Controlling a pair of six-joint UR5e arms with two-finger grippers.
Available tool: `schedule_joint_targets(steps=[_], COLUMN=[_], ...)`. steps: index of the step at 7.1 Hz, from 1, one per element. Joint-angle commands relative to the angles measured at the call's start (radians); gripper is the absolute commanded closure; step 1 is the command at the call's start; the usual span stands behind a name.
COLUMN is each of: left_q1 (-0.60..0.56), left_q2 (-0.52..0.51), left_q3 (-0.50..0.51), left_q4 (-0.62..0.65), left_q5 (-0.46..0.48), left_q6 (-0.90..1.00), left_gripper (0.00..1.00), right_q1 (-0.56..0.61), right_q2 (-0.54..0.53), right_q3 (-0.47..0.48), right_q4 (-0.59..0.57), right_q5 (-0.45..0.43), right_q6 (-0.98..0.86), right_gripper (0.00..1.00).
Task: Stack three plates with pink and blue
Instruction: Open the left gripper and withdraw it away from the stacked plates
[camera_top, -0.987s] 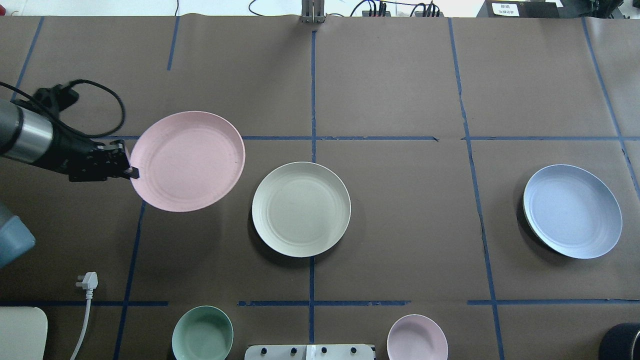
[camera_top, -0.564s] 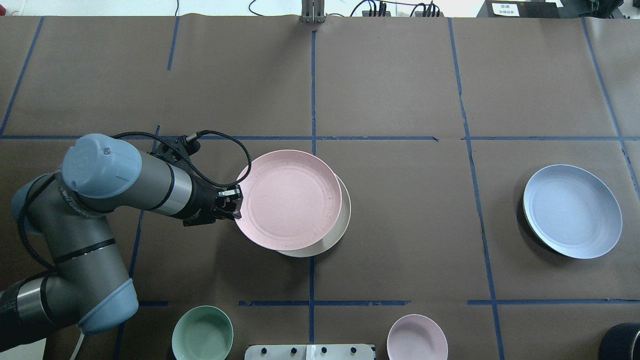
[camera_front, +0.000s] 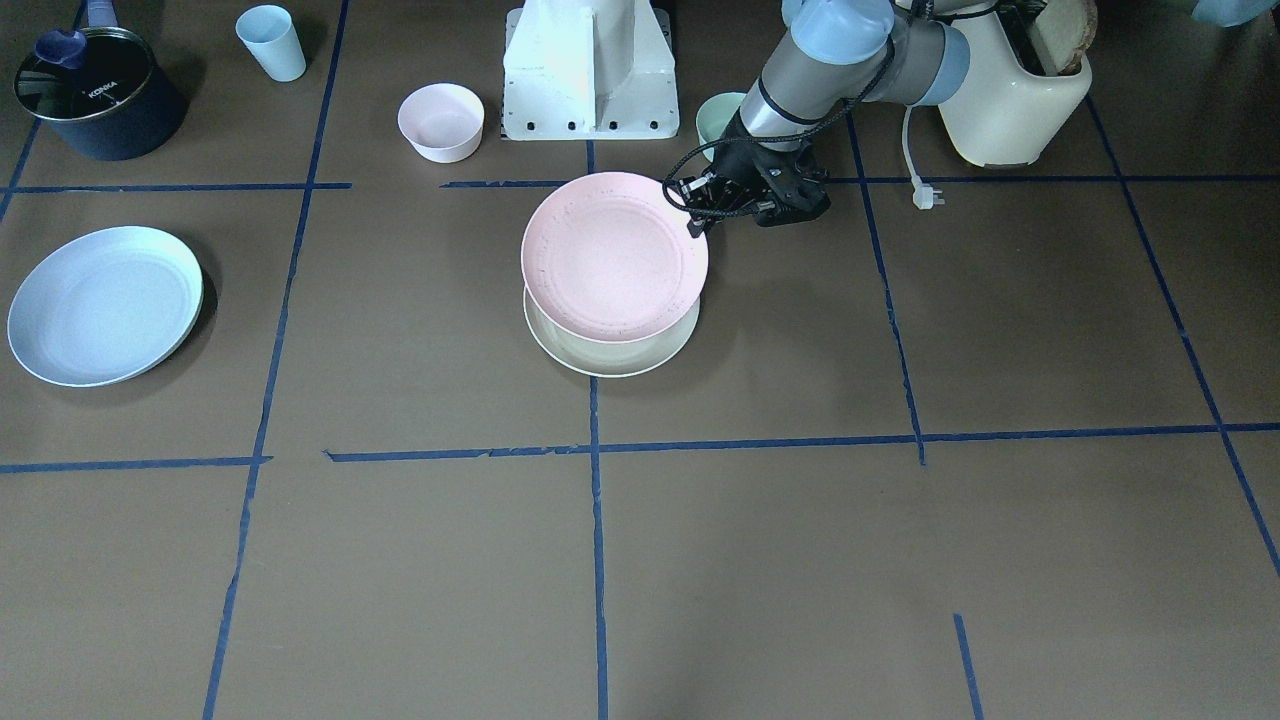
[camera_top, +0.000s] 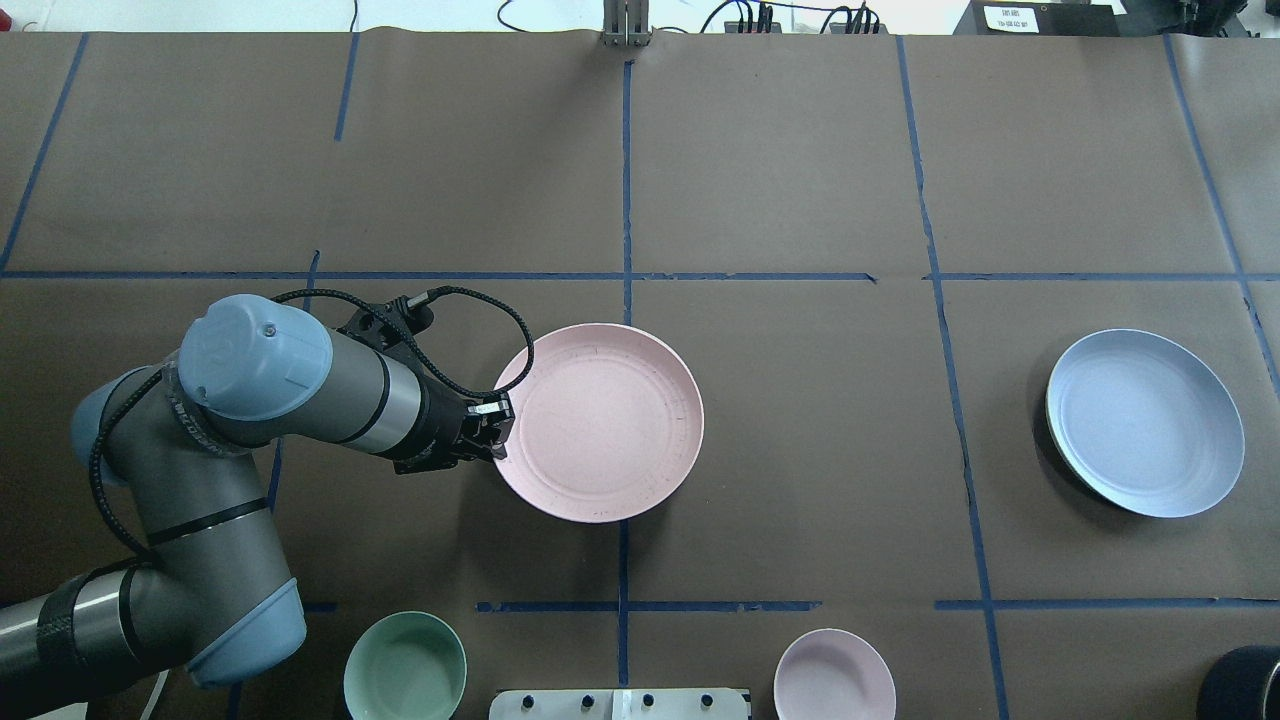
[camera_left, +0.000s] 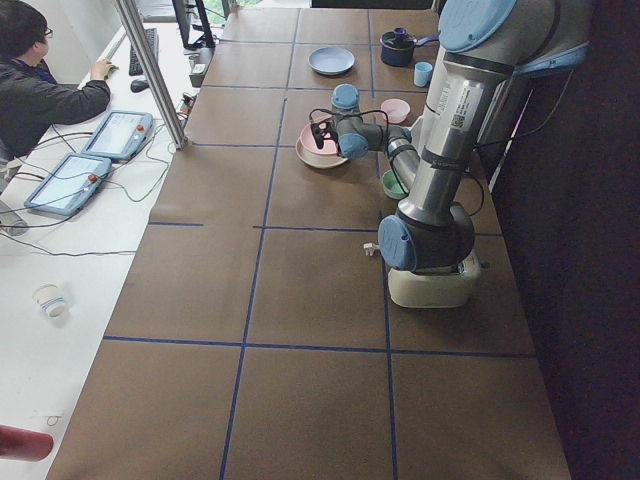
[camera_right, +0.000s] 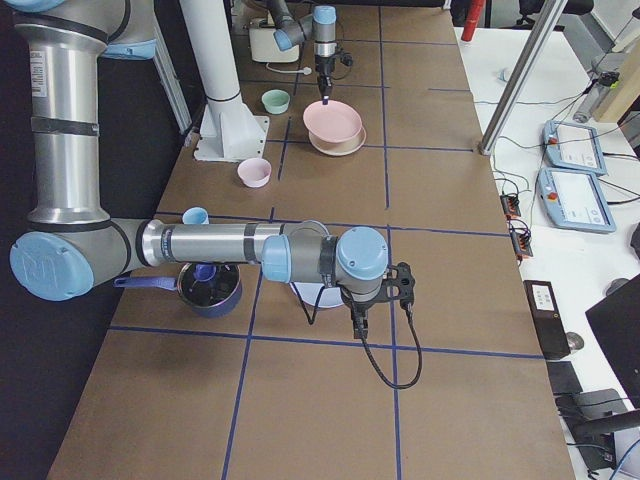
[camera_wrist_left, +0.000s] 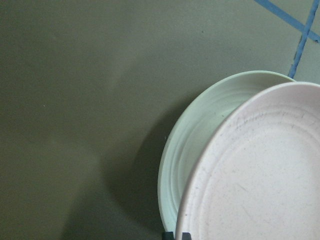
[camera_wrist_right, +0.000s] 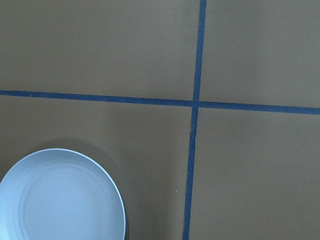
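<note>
My left gripper (camera_top: 500, 425) is shut on the near-left rim of the pale pink plate (camera_top: 600, 420). It holds the plate just above the cream plate (camera_front: 610, 358), almost centred over it. In the overhead view the pink plate hides the cream one. The left wrist view shows the pink plate (camera_wrist_left: 260, 180) overlapping the cream plate (camera_wrist_left: 195, 145). The light blue plate (camera_top: 1145, 422) lies alone at the right and shows in the right wrist view (camera_wrist_right: 60, 197). My right gripper (camera_right: 358, 328) hangs above the table near the blue plate; it is open.
A mint-green bowl (camera_top: 405, 665) and a small pink bowl (camera_top: 835, 675) stand at the near edge beside the robot base (camera_front: 590, 70). A dark pot (camera_front: 95, 90) and a light blue cup (camera_front: 272, 42) stand near the right arm's side. A cream appliance (camera_front: 1010, 90) with its plug (camera_front: 922, 198) stands behind the left arm.
My left arm has carried the pink plate to the right, from the left part of the table to over the cream plate, which it now covers. The blue plate has not moved.
</note>
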Motion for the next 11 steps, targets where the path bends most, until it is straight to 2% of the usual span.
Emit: schedule_joint_targets(steps=[1, 2, 3, 4, 7, 8, 9, 10, 11], left_q1=[0.001, -0.001, -0.001, -0.002, -0.019, -0.047, -0.086, -0.097, -0.107], left_q2=[-0.003, -0.009, -0.011, -0.011, -0.009, 0.001, 0.003, 0.005, 0.017], left_q3=[0.015, 0.017, 0.015, 0.012, -0.02, -0.05, -0.093, -0.144, -0.187], left_q4=[0.0, 0.0, -0.003, -0.005, 0.002, 0.038, 0.145, 0.205, 0.266], left_q5=[0.0, 0.0, -0.001, 0.016, 0.019, -0.007, -0.054, -0.059, -0.059], left_q6=[0.004, 0.004, 0.005, 0.004, -0.001, 0.002, 0.014, 0.045, 0.092], left_gripper=[0.97, 0.92, 0.07, 0.0, 0.0, 0.0, 0.0, 0.0, 0.0], right_q1=[0.0, 0.0, 0.0, -0.002, -0.047, -0.09, -0.148, -0.21, -0.237], right_q2=[0.0, 0.0, 0.0, 0.0, -0.002, -0.02, -0.075, -0.121, -0.141], right_q3=[0.0, -0.002, -0.004, -0.004, -0.002, -0.002, -0.007, -0.032, -0.118], right_q4=[0.0, 0.0, 0.0, 0.0, 0.003, 0.096, 0.277, 0.443, 0.597], right_q5=[0.0, 0.0, 0.0, 0.0, -0.003, -0.009, -0.02, -0.061, -0.069], right_q6=[-0.001, -0.001, -0.001, -0.001, 0.032, 0.116, 0.264, 0.389, 0.442], right_gripper=[0.0, 0.0, 0.0, 0.0, 0.0, 0.0, 0.0, 0.0, 0.0])
